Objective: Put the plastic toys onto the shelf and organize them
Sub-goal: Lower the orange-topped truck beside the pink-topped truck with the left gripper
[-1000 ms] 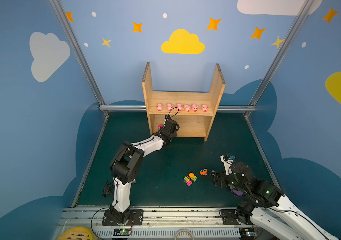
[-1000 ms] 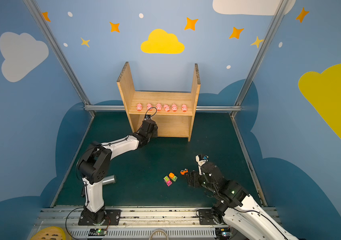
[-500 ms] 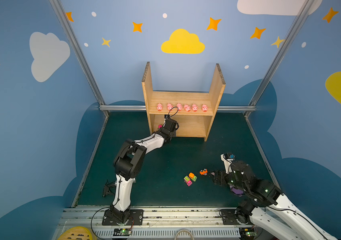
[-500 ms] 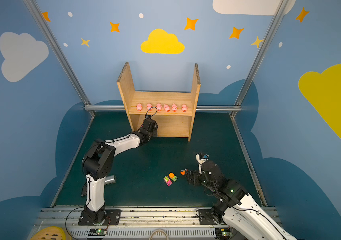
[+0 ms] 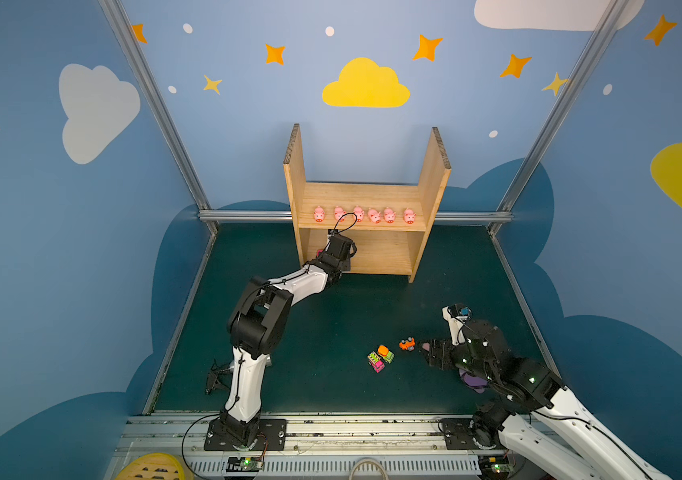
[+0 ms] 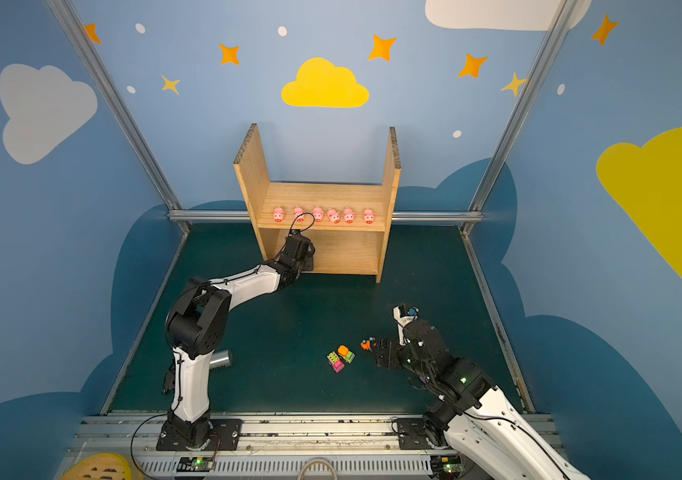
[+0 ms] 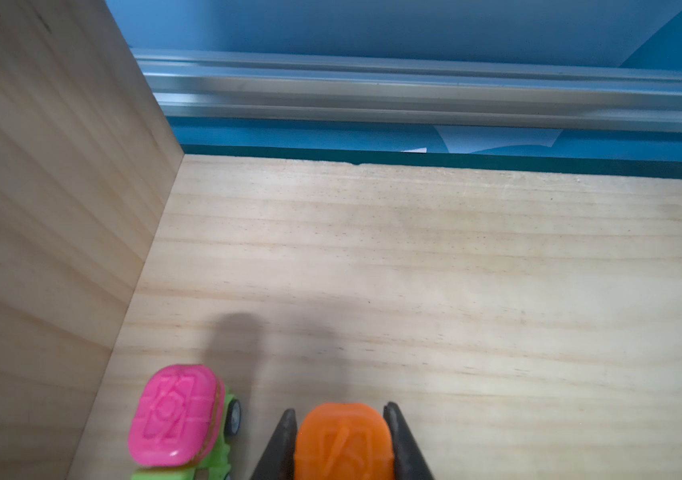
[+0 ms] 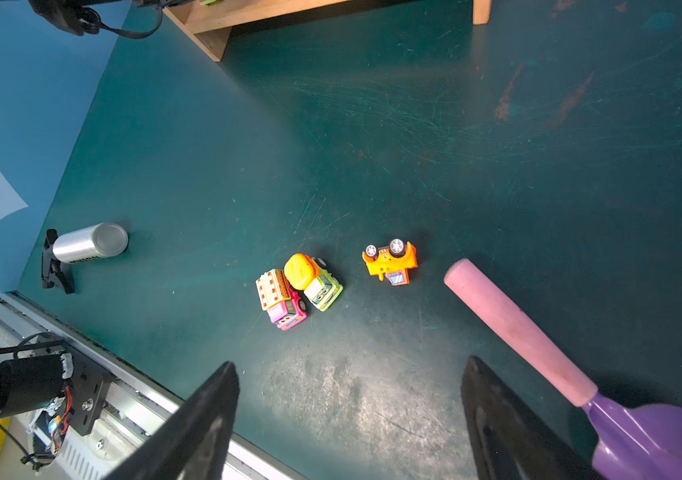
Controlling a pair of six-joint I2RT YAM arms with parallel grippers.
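The pine shelf (image 5: 364, 193) stands at the back, with several pink pigs (image 5: 374, 215) in a row on its upper board. My left gripper (image 7: 339, 409) reaches into the lower compartment and is shut on an orange toy vehicle (image 7: 343, 440). A pink and green vehicle (image 7: 177, 415) stands on that board beside it, near the side panel. On the mat lie a pink truck (image 8: 283, 301), a green truck with a yellow-orange top (image 8: 314, 280) and an orange car on its side (image 8: 391, 264). My right gripper (image 8: 347, 370) hangs open just short of them, holding nothing.
A purple scoop with a pink handle (image 8: 518, 328) lies right beside my right gripper's fingers. A silver cylinder (image 8: 90, 243) lies on the mat near the left arm's base. Metal rails (image 5: 331, 424) bound the mat at the front and the back.
The left arm's elbow has shifted slightly while its gripper stays in the lower compartment with the orange vehicle. The right arm has hardly moved.
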